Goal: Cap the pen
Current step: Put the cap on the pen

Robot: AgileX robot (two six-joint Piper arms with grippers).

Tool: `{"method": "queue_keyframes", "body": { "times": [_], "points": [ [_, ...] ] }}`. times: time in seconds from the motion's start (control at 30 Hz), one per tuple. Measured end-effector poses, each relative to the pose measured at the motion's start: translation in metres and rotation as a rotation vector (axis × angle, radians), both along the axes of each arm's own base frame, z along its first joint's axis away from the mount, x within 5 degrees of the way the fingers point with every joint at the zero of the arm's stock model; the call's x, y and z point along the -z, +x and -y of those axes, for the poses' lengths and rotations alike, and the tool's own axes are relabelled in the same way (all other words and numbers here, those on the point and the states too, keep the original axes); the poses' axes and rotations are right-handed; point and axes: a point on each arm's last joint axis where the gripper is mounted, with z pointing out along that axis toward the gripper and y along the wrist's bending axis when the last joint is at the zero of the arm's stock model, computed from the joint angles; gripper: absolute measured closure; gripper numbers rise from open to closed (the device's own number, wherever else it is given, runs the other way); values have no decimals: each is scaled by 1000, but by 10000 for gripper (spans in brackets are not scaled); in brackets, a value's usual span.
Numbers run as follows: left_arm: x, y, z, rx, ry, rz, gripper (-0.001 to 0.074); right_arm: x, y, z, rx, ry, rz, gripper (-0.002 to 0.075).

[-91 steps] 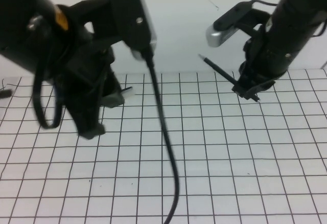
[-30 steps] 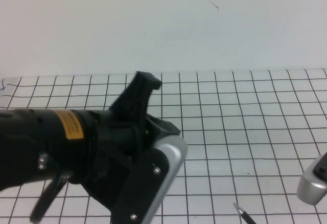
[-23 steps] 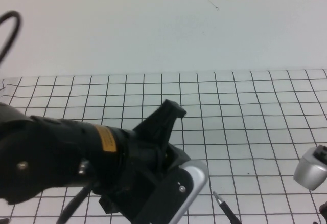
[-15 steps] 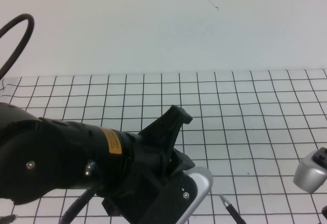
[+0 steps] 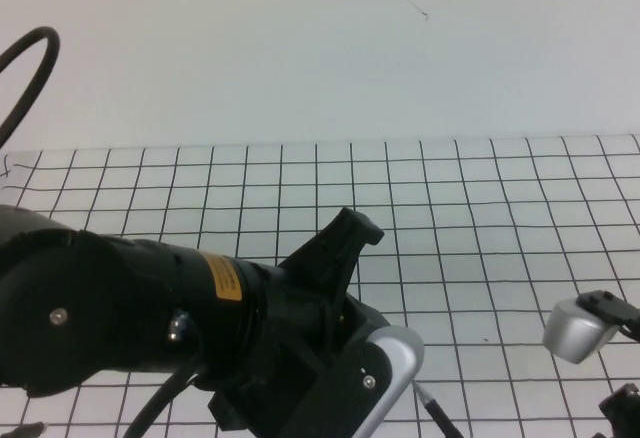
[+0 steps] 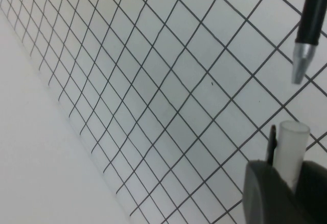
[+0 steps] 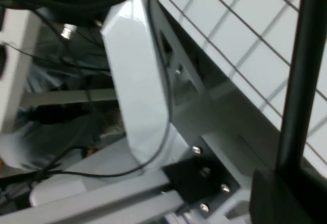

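In the left wrist view my left gripper (image 6: pixel 289 185) is shut on the cap (image 6: pixel 291 150), a pale translucent tube with a dark clip along one side, its open mouth pointing away from the jaws. The pen (image 6: pixel 312 14) comes in opposite it, and its silver tip (image 6: pixel 301 63) hangs a short gap from the cap's mouth, nearly in line. My right gripper (image 7: pixel 294 188) is shut on the pen's black shaft (image 7: pixel 301 81). In the high view only the pen's tip end (image 5: pixel 432 410) shows, at the bottom edge beside the left arm (image 5: pixel 150 308).
The white gridded table (image 5: pixel 480 218) stretches behind both arms. The left arm's silver wrist camera (image 5: pixel 390 373) sits just left of the pen tip. The right arm's silver camera (image 5: pixel 573 328) is at the lower right. A black cable (image 5: pixel 25 63) loops at the upper left.
The left arm has swung to the right, toward the pen. The pen tip and the right arm's camera have moved down in the high view, closing the distance between the two arms.
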Motion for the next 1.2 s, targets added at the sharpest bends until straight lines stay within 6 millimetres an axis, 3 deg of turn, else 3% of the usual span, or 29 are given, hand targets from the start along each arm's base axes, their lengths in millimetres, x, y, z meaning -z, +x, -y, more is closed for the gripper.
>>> {"method": "queue_keyframes", "body": {
  "times": [0.23,0.73,1.2],
  "points": [
    [1,-1,0,1,-3,-23,659,-7,0,-6,-13,107,6,728],
    [1,-2,1,2,-9,-39,659,-1,0,-1,-4,18,3,727],
    [0,-2,1,-1,-12,-38,659,-3,0,-2,1,40,-5,727]
  ]
}}
